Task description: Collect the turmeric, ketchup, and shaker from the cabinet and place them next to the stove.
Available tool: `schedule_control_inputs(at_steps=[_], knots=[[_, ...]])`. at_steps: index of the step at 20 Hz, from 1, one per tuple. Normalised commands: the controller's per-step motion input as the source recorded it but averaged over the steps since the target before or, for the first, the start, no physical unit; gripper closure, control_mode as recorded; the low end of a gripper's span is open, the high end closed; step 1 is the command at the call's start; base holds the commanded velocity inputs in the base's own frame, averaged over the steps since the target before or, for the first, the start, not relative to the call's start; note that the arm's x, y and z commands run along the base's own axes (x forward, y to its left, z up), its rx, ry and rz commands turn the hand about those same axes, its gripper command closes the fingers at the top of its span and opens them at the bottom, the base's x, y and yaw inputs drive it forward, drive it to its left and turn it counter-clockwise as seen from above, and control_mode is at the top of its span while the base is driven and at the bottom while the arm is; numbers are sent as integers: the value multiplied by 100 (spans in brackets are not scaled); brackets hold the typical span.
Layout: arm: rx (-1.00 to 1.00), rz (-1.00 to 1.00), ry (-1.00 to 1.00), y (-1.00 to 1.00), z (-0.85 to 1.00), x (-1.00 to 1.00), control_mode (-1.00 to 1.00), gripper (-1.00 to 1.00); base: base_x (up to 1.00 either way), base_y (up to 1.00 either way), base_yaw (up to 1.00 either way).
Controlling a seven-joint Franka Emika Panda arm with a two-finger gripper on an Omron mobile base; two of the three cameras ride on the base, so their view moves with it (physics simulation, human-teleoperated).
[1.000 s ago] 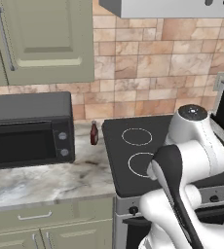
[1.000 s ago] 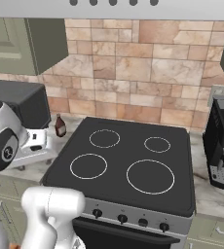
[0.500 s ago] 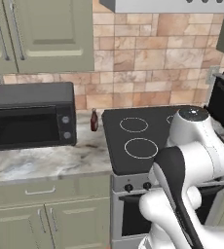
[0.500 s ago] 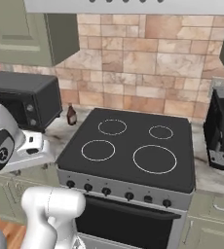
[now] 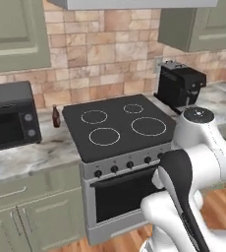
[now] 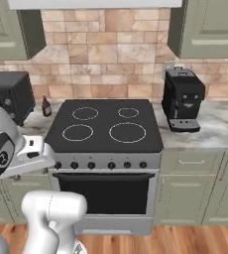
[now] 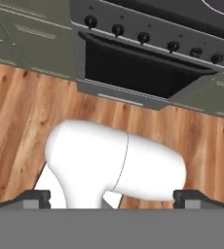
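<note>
Dark-red ketchup (image 5: 56, 116) already stands at centre-left beside the black stove (image 5: 116, 126), so with its gripper (image 7: 112, 198) spread empty, the robot must next return to the cabinet (image 6: 207, 27) at upper right.

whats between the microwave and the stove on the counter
One small dark bottle stands on the marble counter between the microwave and the stove, close to the stove's back corner by the wall. It shows in both base views.
</note>
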Motion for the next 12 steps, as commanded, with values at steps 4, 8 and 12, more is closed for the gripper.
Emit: schedule_control_inputs(at_steps=[4,8,12], knots=[[0,0,0,0,0,0,100,-100,-13,0,-73],[0,0,0,0,0,0,100,-100,-6,0,-75],[0,0,0,0,0,0,100,-100,0,-38,-61]])
